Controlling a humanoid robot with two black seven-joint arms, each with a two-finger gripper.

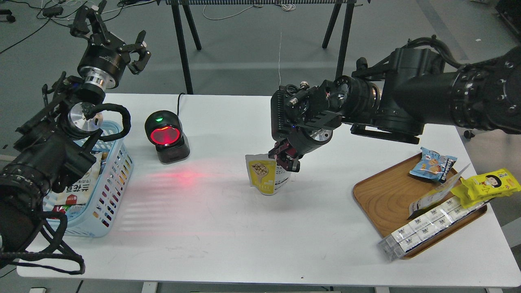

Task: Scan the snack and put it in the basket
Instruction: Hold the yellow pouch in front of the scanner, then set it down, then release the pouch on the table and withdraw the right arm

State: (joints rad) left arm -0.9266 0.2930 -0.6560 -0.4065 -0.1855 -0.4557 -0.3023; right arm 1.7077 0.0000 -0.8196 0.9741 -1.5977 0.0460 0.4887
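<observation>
Near the centre of the frame, the right gripper (287, 159) points down from its black arm and is at the top edge of the snack (265, 174), its red-edged fingers pressed onto the pouch's upper right corner. The pouch has its yellow front with the round picture of nuts turned toward the left, its bottom edge at or just above the white table; I cannot tell whether it touches. Left of it, well apart, the scanner (167, 138) stands on the table with its red window glowing, and red light streaks the tabletop between the two. Farther left, at the table's edge, sits the basket (116, 179) with packets inside. At upper left the left gripper (122, 36) is raised above the table edge, fingers spread, holding nothing. At lower right, a wooden tray (386, 199) carries a blue cookie packet (432, 163), a yellow packet (488, 185) and a long clear pack (427, 226).
</observation>
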